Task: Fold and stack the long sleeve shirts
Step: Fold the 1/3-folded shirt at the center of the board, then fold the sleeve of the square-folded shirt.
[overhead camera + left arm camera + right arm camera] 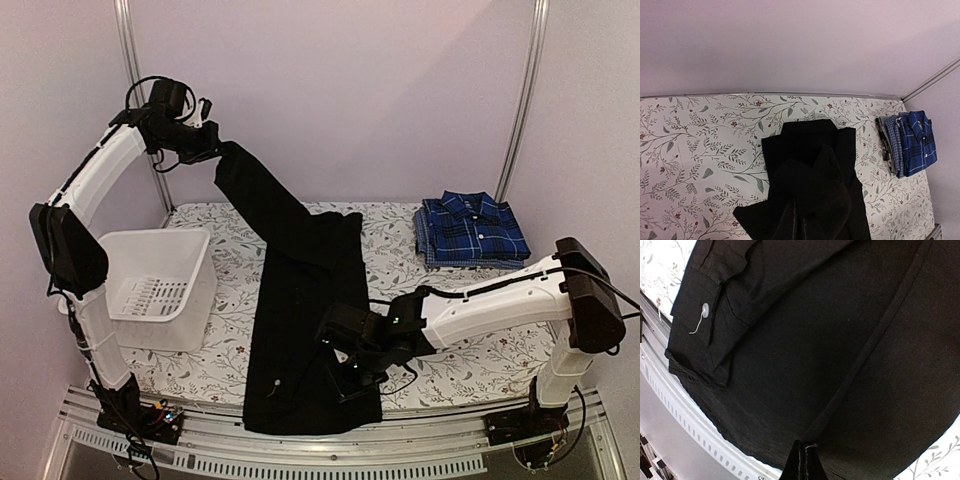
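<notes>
Two end effectors grip the black shirt (300, 330) lying along the bench (225, 375). Your left end effector (213, 147) pinches a sleeve aloft, and your right end effector (350, 375) is pressed together on cloth near the hem. Lay the sleeve across the body smoothly, without dragging.

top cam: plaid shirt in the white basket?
No, the plaid shirt lies folded at the far right, apart from the white basket on the left.
</notes>
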Robot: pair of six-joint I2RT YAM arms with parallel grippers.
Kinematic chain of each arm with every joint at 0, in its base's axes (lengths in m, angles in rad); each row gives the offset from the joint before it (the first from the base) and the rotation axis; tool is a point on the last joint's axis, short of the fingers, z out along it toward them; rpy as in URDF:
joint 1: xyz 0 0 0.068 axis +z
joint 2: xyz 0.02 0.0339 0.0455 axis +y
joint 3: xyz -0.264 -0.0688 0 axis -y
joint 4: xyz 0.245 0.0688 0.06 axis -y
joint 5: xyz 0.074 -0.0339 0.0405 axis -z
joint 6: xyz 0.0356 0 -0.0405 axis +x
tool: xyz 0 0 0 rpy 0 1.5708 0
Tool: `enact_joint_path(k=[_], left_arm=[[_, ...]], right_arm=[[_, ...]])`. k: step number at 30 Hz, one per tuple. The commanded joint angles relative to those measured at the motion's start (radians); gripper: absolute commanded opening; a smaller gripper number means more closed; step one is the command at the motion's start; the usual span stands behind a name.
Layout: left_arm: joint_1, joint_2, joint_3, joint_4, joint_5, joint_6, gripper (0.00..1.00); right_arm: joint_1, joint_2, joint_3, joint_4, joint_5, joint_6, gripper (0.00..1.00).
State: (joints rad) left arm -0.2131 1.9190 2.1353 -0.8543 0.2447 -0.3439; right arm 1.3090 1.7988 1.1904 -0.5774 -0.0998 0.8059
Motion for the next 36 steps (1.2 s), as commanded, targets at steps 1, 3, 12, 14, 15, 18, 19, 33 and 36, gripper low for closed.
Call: enact_joint_path(k=[1, 3, 12, 14, 15, 18, 19, 33, 36], left_arm=[[0.011, -0.031, 0.008, -0.006, -0.011, 0.011, 0.0], [0.011, -0.027, 0.015, -0.01, -0.006, 0.013, 0.0], [-0.016, -0.048, -0.047, -0.007, 0.034, 0.027, 0.0], [-0.036, -0.06, -0.065, -0.011, 0.034, 0.04, 0.0], [-0.048, -0.069, -0.078, -0.011, 0.034, 0.045, 0.0], [-0.08, -0.108, -0.135, 0.0, 0.032, 0.047, 0.0], [-0.093, -0.124, -0.158, 0.007, 0.029, 0.046, 0.0], [-0.212, -0.414, -0.524, 0.088, -0.12, -0.064, 0.0], [-0.214, -0.486, -0.623, 0.111, -0.153, -0.105, 0.0]], right_arm=[[0.006, 0.026, -0.014, 0.031, -0.037, -0.014, 0.0], [0.007, 0.029, -0.016, 0.036, -0.038, -0.016, 0.0], [-0.011, 0.013, 0.003, 0.059, -0.031, -0.036, 0.28], [-0.032, -0.032, -0.001, 0.06, -0.014, -0.044, 0.42], [-0.046, -0.051, -0.005, 0.059, -0.004, -0.047, 0.48], [-0.105, -0.136, -0.021, 0.058, 0.037, -0.057, 0.57], [-0.127, -0.157, -0.029, 0.059, 0.052, -0.058, 0.57], [-0.478, -0.199, 0.098, 0.135, 0.125, -0.142, 0.47], [-0.535, -0.126, 0.164, 0.161, 0.074, -0.175, 0.44]])
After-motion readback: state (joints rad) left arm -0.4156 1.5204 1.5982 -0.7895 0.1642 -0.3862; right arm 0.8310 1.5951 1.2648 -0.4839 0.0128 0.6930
